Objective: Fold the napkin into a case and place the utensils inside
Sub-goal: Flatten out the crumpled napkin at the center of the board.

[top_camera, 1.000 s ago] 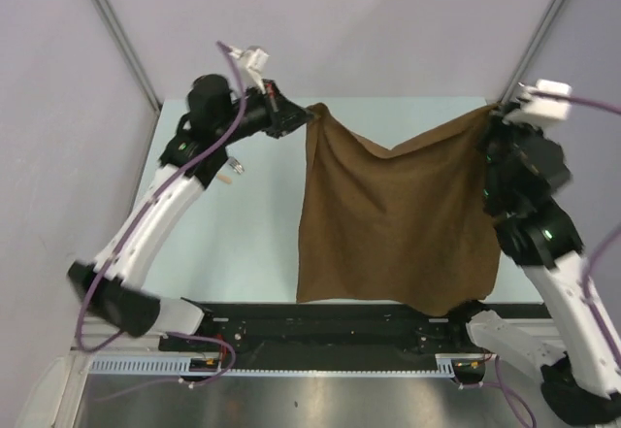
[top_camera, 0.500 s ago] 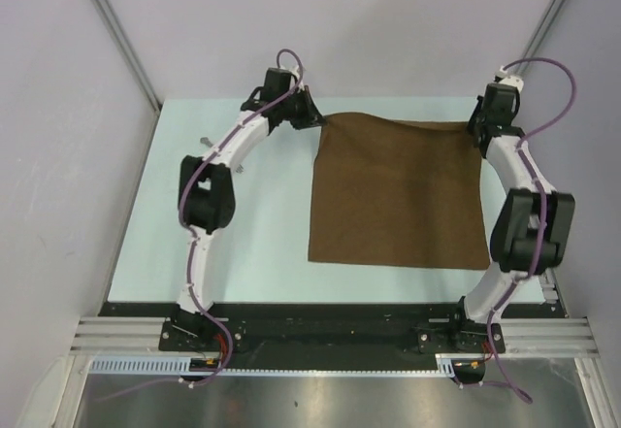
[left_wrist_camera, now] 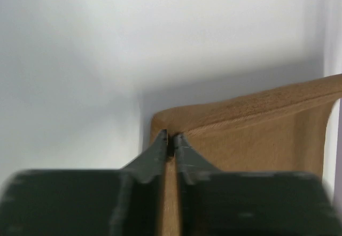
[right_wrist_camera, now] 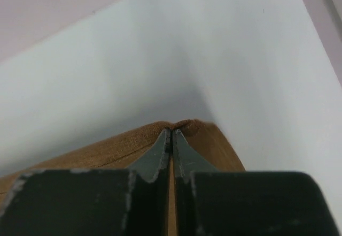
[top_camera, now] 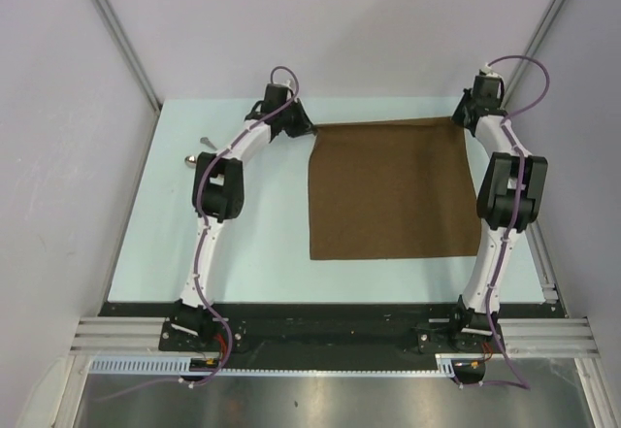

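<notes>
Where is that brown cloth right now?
In the top view the napkin lies with only its near part on the table, right of centre, between the left arm and right arm, whose jaws pinch its far corners.

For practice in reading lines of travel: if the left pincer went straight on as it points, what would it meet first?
The plain brown cloth napkin: the left pincer grips its corner, which bunches just beyond the tips. Past that, probably the pale table top, though depth is unclear.

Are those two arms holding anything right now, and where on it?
The napkin: the left tool pinches its far left corner, the right tool its far right corner.
</notes>
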Controlling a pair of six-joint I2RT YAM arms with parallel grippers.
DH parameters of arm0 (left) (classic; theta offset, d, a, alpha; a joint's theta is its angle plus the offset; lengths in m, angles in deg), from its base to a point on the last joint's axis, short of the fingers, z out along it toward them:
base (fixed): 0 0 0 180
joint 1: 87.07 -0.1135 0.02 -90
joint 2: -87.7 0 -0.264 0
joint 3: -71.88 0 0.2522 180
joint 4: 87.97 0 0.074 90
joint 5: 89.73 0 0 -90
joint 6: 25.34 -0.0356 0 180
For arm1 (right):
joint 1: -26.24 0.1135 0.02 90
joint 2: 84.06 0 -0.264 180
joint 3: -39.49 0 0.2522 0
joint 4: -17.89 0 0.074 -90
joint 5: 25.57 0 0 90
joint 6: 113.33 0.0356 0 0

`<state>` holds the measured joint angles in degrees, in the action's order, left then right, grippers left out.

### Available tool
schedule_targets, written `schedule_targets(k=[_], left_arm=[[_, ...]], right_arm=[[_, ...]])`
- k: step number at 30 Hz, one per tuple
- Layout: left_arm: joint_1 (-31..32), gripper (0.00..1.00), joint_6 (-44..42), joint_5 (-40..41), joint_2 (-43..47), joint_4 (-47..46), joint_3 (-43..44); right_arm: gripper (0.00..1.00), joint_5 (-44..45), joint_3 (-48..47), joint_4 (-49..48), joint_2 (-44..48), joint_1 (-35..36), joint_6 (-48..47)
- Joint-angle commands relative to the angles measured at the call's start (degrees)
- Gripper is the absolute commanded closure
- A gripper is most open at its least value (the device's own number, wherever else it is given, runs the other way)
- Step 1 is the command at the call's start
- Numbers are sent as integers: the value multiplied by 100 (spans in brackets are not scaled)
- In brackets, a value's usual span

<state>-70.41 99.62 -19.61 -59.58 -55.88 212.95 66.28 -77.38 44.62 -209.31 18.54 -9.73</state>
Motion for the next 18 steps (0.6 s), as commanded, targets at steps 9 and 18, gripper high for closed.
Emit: schedule_targets(k=[9,18], left_arm=[[-32,22,-664,1898,1473,-874,-362],[565,48,204,1301,3142,-93,-3042]], right_arm=[[45,-211,-2498,1472,-970,-267,1030],[39,1054,567,2605,965,-258,1706]])
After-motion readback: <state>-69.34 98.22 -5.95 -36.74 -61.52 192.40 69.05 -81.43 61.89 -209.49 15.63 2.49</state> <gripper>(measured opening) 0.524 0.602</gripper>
